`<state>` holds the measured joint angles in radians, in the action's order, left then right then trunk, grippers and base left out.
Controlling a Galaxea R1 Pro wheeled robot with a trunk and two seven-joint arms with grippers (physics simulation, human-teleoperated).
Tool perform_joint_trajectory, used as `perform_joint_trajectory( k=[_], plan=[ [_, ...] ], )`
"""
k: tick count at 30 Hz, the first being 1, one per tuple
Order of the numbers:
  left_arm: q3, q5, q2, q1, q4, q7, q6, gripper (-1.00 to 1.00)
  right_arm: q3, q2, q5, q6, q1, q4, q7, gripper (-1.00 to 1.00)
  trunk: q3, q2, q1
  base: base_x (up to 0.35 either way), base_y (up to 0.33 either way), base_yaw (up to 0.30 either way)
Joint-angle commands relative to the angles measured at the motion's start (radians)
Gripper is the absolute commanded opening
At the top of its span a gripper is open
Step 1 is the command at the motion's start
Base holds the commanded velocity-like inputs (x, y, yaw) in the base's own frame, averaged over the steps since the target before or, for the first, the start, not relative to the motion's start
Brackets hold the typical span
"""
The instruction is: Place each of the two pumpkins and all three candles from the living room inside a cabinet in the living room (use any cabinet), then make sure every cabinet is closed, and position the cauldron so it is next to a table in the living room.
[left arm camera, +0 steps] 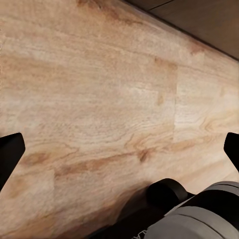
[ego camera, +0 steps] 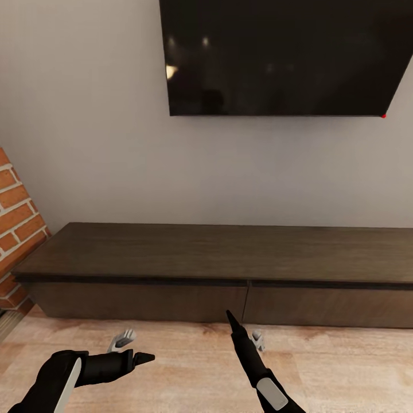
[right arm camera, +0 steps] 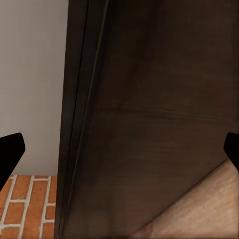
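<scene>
Dark wood cabinet [ego camera: 229, 269] drawers closed — right end cut off, left tool [left arm camera: 119, 149] and right tool [right arm camera: 119, 149] both spread, empty.

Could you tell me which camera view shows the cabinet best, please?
The head view: it shows the cabinet nearly whole, top and both drawer fronts shut, below the television. The right wrist view shows one dark front close up beside the brick fireplace; the left wrist view catches just a corner beyond the floor.
</scene>
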<state>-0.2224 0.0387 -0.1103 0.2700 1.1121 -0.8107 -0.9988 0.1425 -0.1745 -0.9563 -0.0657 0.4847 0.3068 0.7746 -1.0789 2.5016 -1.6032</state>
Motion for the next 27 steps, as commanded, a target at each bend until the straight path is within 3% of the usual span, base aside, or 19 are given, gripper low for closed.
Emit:
perform_joint_trajectory(
  k=[1, 14, 27],
  plan=[
    [0.000, 0.000, 0.000, 0.000, 0.000, 0.000, 0.000, 1.00, 0.000, 0.000, 0.000, 0.000, 0.000, 0.000, 0.000, 1.00, 0.000, 0.000, 0.000, 0.000, 0.000, 0.000],
    [-0.020, 0.001, -0.005, 0.000, 0.000, -0.001, 0.000, 1.00, 0.002, 0.000, -0.001, 0.002, 0.000, 0.000, 0.001, 1.00, 0.000, 0.000, 0.000, 0.088, 0.007, 0.000],
    [-0.020, -0.001, -0.005, 0.000, 0.000, 0.000, -0.001, 1.00, 0.000, 0.000, -0.028, 0.004, 0.000, 0.000, 0.000, 1.00, 0.000, 0.000, 0.000, 0.150, 0.028, 0.000]
  ],
)
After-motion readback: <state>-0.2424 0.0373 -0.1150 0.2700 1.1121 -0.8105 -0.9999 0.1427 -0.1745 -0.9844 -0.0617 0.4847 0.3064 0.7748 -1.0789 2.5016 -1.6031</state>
